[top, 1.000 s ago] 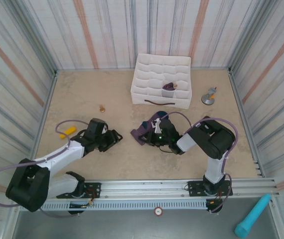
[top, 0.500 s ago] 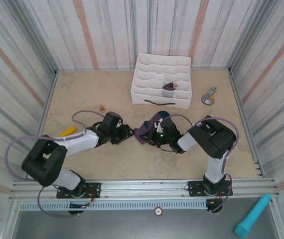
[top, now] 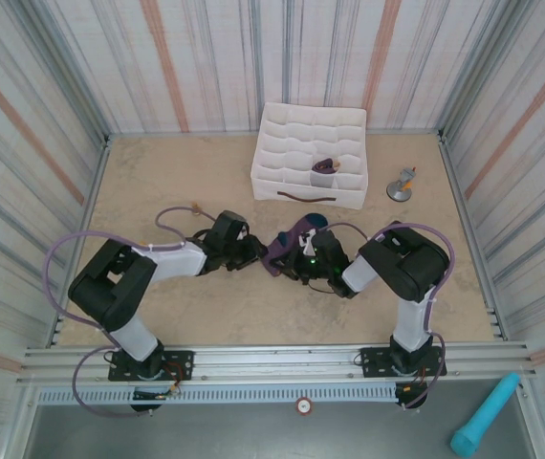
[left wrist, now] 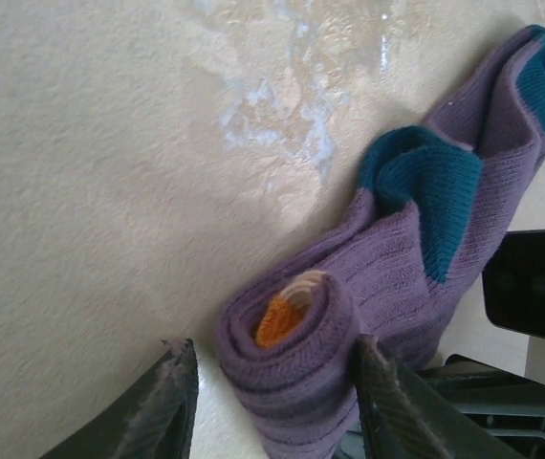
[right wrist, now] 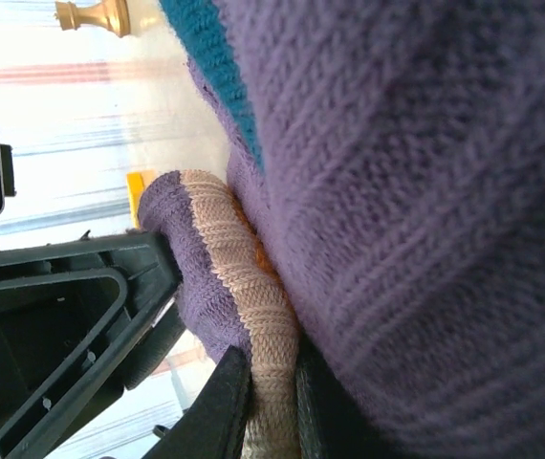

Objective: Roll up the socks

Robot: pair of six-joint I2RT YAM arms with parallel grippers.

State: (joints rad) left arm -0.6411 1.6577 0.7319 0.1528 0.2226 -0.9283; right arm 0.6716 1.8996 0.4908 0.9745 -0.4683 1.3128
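Note:
The socks (top: 288, 243) lie mid-table as a purple bundle with teal toes (left wrist: 425, 182). Their near end is wound into a roll (left wrist: 296, 359) with orange at its core. My left gripper (left wrist: 272, 342) is open and straddles that roll. Its right finger (left wrist: 387, 402) touches the knit, while the left finger (left wrist: 158, 411) stands a little off it. In the top view the left gripper (top: 251, 251) meets the bundle from the left. My right gripper (top: 294, 260) comes in from the right. In the right wrist view the right gripper (right wrist: 271, 402) is shut on a tan band of the socks (right wrist: 253, 316).
A white gridded fabric box (top: 296, 182) stands behind the socks, with a purple item (top: 326, 167) in one compartment. A small metal piece (top: 402, 185) lies right of the box, and a little gold pawn (top: 196, 207) lies to the left. Striped walls enclose the table.
My left arm has swung right across the table to the socks, and its jaws have narrowed around the roll. The right gripper has kept its hold and barely moved.

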